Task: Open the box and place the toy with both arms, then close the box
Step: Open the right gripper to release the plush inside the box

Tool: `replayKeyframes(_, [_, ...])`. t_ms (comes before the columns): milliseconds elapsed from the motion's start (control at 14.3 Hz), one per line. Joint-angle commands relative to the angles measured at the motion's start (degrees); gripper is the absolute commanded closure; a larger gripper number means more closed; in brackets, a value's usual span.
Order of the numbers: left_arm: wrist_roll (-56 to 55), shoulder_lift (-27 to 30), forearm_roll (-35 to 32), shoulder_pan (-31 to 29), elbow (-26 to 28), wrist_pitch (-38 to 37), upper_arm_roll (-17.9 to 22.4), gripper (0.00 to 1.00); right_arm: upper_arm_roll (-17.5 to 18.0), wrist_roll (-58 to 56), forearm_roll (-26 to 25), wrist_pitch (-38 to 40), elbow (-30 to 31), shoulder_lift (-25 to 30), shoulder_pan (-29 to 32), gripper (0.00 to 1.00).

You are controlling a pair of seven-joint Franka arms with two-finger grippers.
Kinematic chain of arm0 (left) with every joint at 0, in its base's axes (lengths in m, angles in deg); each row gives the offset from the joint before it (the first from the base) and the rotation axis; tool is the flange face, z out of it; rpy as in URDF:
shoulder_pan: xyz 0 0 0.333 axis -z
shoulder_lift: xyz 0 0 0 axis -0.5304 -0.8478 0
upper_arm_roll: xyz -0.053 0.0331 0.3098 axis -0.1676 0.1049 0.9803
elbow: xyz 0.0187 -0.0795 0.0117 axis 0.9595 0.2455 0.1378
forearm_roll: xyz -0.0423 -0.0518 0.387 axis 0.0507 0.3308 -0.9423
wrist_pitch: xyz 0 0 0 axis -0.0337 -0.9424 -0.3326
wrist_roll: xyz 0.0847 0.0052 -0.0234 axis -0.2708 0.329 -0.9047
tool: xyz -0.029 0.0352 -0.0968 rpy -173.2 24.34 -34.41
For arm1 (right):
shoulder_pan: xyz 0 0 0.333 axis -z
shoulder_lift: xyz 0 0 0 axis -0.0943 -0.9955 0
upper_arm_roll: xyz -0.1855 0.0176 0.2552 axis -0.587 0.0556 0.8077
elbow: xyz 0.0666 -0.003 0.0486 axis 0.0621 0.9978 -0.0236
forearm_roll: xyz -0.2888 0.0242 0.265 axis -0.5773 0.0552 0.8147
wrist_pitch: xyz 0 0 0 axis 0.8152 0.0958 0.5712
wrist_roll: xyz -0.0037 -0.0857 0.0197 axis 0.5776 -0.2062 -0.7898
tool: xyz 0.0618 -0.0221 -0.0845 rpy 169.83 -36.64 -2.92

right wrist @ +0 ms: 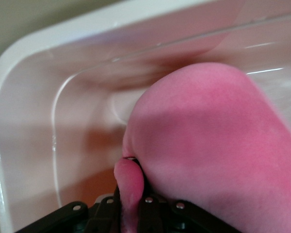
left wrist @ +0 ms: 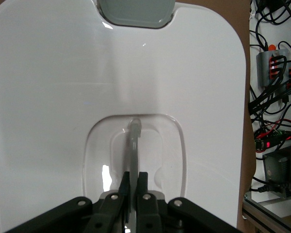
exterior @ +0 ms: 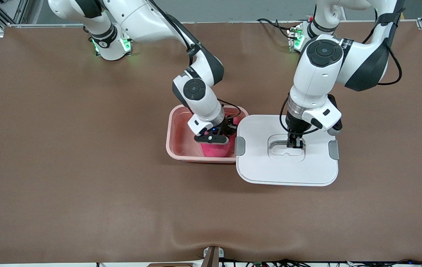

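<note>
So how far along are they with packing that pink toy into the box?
Done: the white lid is off, held up in the air beside the pink box base, toward the left arm's end. In hand: the right tool is shut on the plush toy, down inside the base; the left tool is shut on the lid's clear handle. Left: release the toy, then put the lid back on.

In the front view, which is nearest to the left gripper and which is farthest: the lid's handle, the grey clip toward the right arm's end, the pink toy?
1. The handle: the left gripper is shut on it, at the lid's middle.
2. The grey clip: on the lid's edge beside the pink base.
3. The toy: inside the pink base, pinched by the right gripper.
</note>
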Motion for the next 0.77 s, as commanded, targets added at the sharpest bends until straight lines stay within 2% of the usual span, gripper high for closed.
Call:
replayKeyframes(0, [0.99, 2.38, -0.28, -0.87, 2.38, 1.0, -0.4, 1.0, -0.7, 1.71, -1.13, -2.79, -2.22, -4.27, -1.32, 1.0])
replayKeyframes(210, [0.99, 2.47, -0.28, -0.87, 2.47, 1.0, -0.4, 1.0, -0.97, 1.09, -1.31, -3.34, -2.22, -4.72, -0.97, 1.0])
replayKeyframes(280, [1.07, 2.65, -0.28, -0.87, 2.47, 1.0, -0.4, 1.0, -1.06, 0.83, -1.31, -2.9, -2.22, -4.28, -0.53, 0.74])
replayKeyframes(350, [1.07, 2.73, -0.28, -0.87, 2.47, 1.0, -0.4, 1.0, -1.23, 0.74, -1.31, -2.72, -2.22, -3.66, -0.27, 0.07])
replayKeyframes(420, [1.07, 2.73, -0.28, -1.22, 2.47, 1.0, -0.49, 1.0, -1.84, 0.74, -1.31, -2.63, -2.22, -3.14, -0.35, 0.0])
replayKeyframes(561, [1.07, 2.73, -0.19, -1.31, 2.47, 1.0, -0.49, 1.0, -2.37, 0.83, -1.31, -1.85, -2.22, -1.82, -0.27, 0.0])
replayKeyframes(701, [1.07, 2.73, -0.19, -1.31, 2.47, 1.0, -0.49, 1.0, -4.03, 0.74, -1.22, 2.18, -2.22, 0.46, -0.09, 0.0])
